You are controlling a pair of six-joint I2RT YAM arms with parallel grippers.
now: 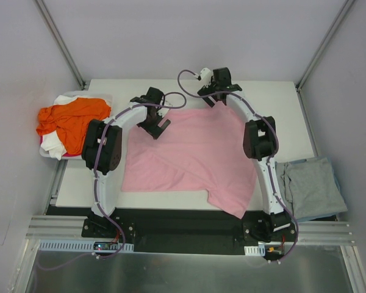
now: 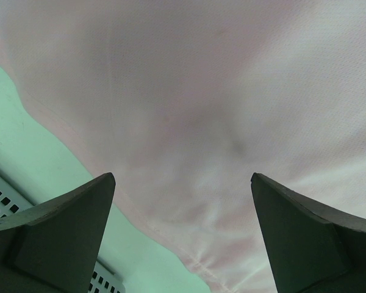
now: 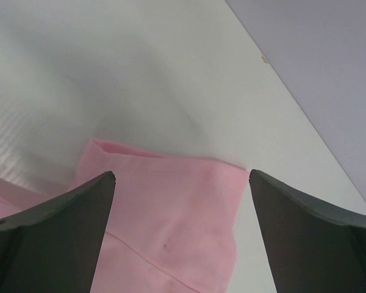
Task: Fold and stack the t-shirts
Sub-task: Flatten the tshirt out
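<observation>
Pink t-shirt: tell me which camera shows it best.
The top external view: the whole pink t-shirt is visible, spread out. The left wrist view shows only a close patch with one edge; the right wrist view, only one end of it.

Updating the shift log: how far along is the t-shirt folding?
Apparently done: the grey t-shirt lies compact, stacked on a blue one, on the right. In hand: the pink t-shirt is spread between the arms, not folded up yet. The left gripper and right gripper hover open over its far edge, holding nothing. Left: the orange t-shirt and white t-shirt sit crumpled in the bin. Nothing else is stacked.
</observation>
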